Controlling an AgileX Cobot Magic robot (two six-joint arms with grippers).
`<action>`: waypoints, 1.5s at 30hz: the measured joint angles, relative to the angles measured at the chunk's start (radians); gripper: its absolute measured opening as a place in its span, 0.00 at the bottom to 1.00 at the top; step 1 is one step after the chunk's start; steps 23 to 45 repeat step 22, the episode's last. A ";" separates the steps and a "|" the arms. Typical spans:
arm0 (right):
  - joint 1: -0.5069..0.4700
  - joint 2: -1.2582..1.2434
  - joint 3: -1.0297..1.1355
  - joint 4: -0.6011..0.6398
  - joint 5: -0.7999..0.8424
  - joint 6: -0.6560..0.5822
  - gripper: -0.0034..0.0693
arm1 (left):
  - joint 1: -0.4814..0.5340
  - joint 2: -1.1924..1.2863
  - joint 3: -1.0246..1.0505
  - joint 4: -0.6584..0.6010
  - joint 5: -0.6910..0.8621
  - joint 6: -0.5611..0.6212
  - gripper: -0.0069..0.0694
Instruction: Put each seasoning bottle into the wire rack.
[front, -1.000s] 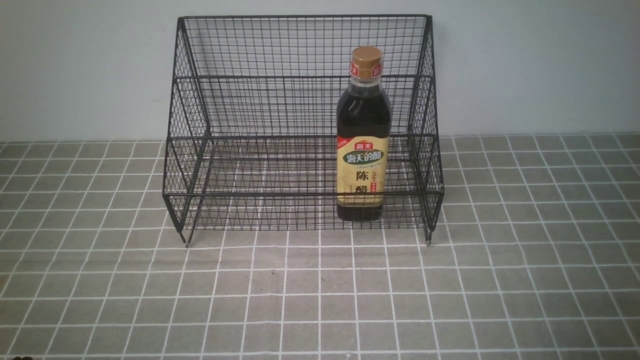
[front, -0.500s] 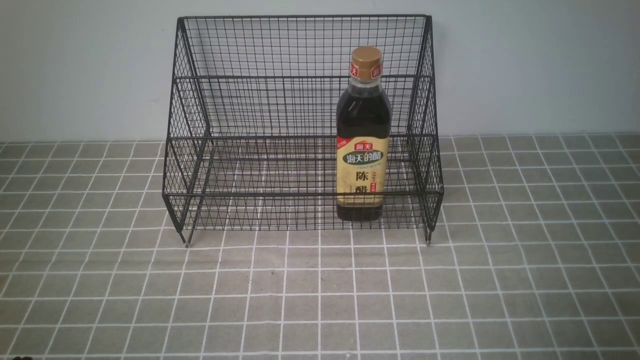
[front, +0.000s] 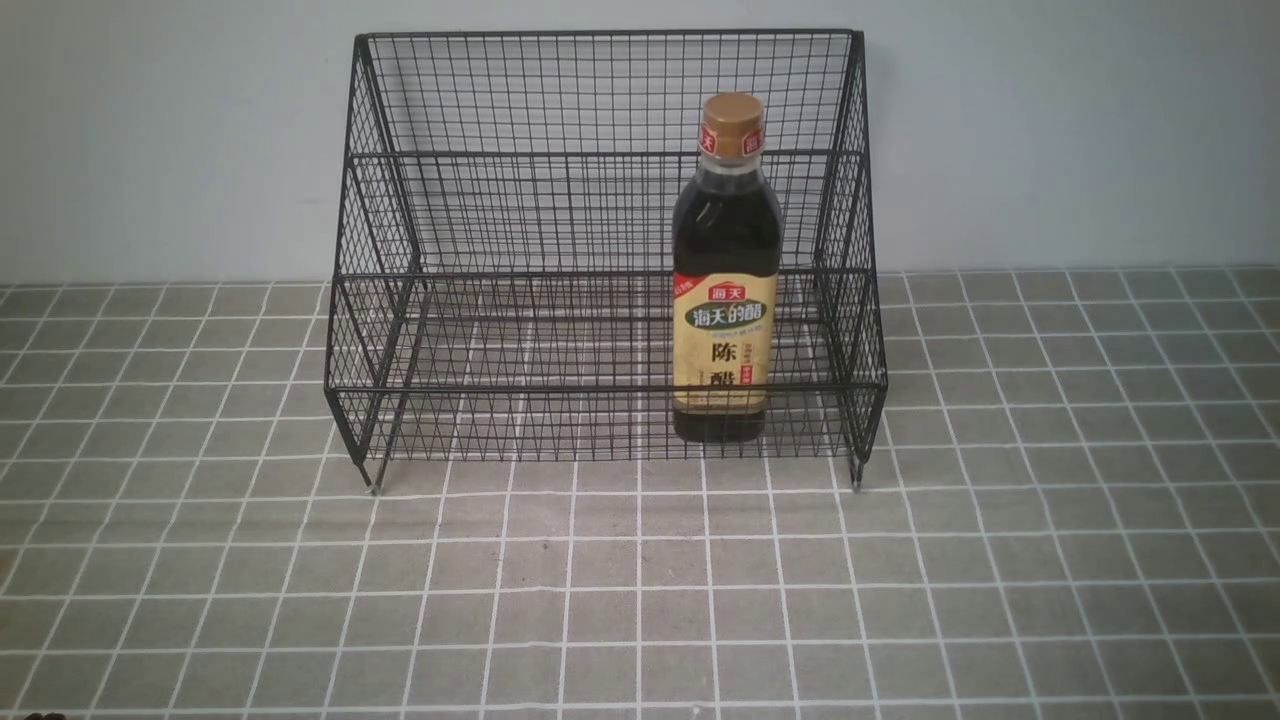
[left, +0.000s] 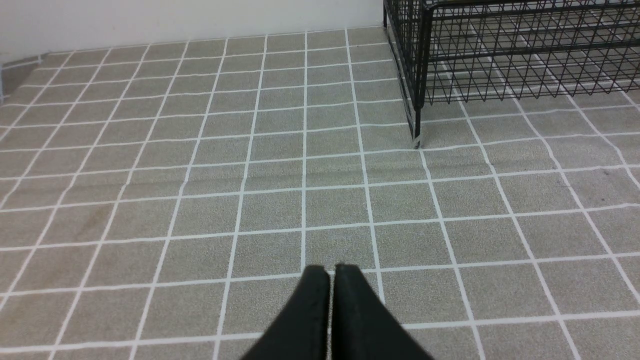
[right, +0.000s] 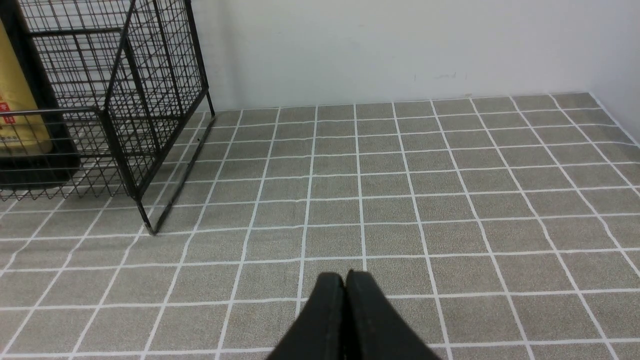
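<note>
One seasoning bottle (front: 726, 270) is standing in the room, and I am counting no second one beside it. One wire rack (front: 520, 215) is sitting on the surface (front: 640, 600), and it is showing open mesh sides. Two of its short legs are showing at the front in the front view. Two grippers are appearing, one in each wrist view: the left gripper (left: 330, 272) and the right gripper (right: 345, 277). Each one is showing two black fingers (left: 312, 310), so I am counting four fingers together.
</note>
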 joint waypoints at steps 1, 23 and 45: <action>0.000 0.000 0.000 0.000 0.000 0.000 0.03 | 0.000 0.000 0.000 0.000 0.000 0.000 0.08; 0.000 0.000 0.000 0.000 0.000 -0.008 0.03 | 0.000 0.000 0.000 0.000 0.000 0.000 0.08; 0.000 0.000 0.000 0.000 0.000 -0.008 0.03 | 0.000 0.000 0.000 0.000 0.000 0.000 0.08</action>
